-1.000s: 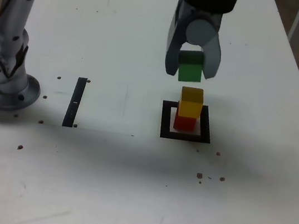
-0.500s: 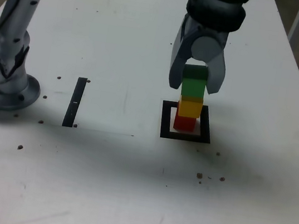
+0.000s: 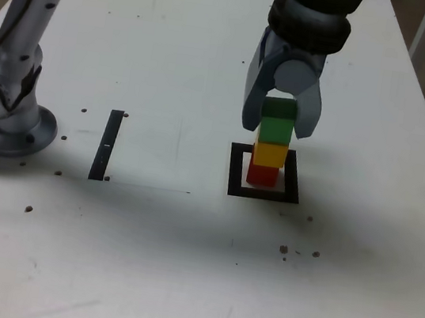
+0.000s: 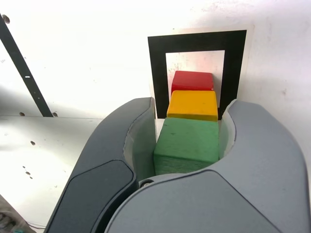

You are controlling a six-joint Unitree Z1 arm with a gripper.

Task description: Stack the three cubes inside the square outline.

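Green cube (image 3: pixel 277 124) tops yellow cube (image 3: pixel 269 153) and red cube (image 3: pixel 263 174) inside square outline (image 3: pixel 235 169) on white bench (image 3: pixel 172 57); jaws clamped on green cube.

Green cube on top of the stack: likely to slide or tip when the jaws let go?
Probably stays put: the green cube sits flat and about square on the yellow cube. Matte faces suggest little sliding. The gripper flanks it closely, so an uneven opening might nudge the narrow three-high stack.

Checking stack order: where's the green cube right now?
In the exterior view the small matte green cube sits atop the yellow cube, between the pincer fingers, right of the narrow black strip.
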